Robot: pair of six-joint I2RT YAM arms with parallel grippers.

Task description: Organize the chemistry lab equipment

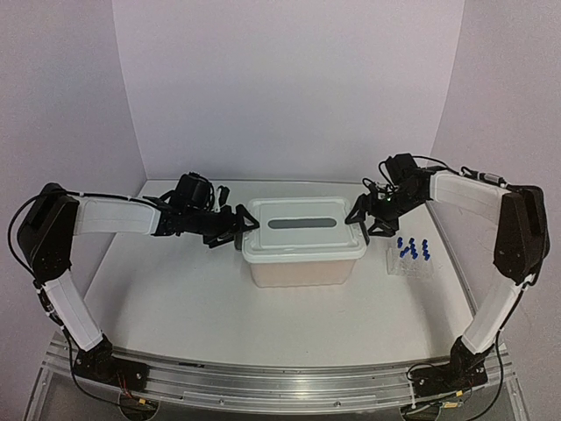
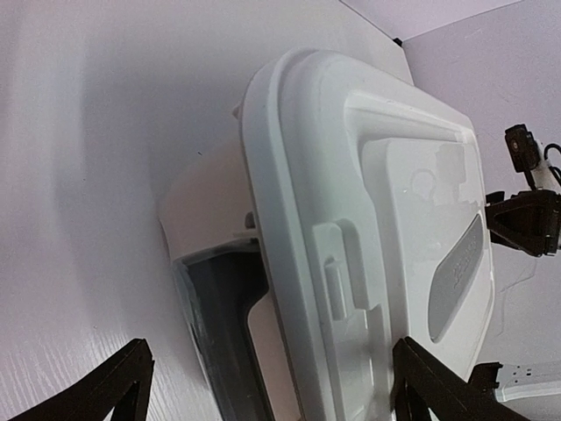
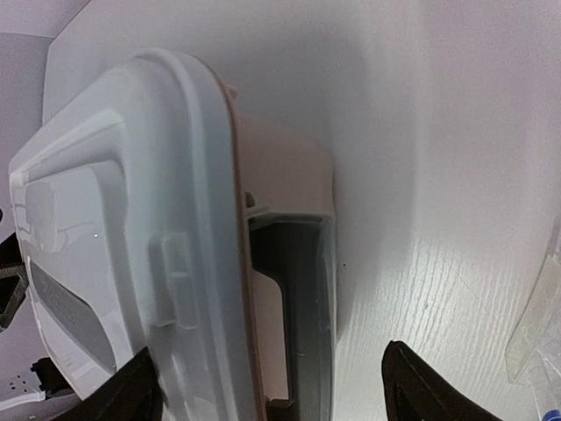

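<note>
Left pincer (image 1: 240,227): jaws spread wide at the left end of the white lid (image 1: 302,239), holding nothing; contact unclear.
Beige tub (image 1: 302,270): centre of the table, lid on.
Right pincer (image 1: 363,225): jaws apart around the tub's right end, gripping nothing.
Clear tube rack (image 1: 410,266): right of the tub, apart from it, holding small blue-capped tubes (image 1: 412,248).
</note>
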